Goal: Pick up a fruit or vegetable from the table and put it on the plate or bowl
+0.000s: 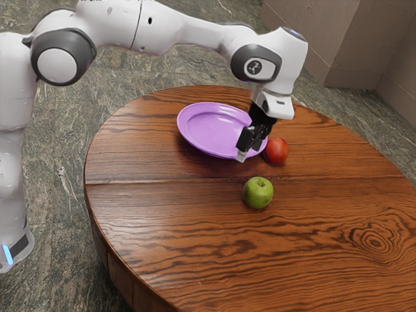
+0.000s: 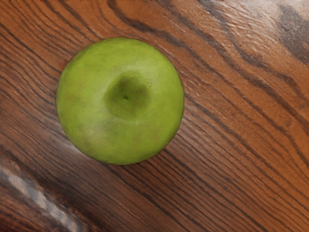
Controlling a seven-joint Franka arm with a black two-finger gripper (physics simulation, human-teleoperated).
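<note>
- Our gripper (image 1: 250, 144) hangs in the air by the plate (image 1: 201, 123), its fingers apart and holding nothing.
- The green apple (image 1: 258, 192) stands on the table (image 1: 195, 247) a little way off the plate's near rim, stem dimple up (image 2: 120, 100).
- We judge it firm, smooth, moderately heavy and apt to roll, so we should pinch it across its widest girth.
- A red apple (image 1: 277, 150) sits just beside the plate's rim. The wood between green apple and plate lies bare, leaving room for a lift.
</note>
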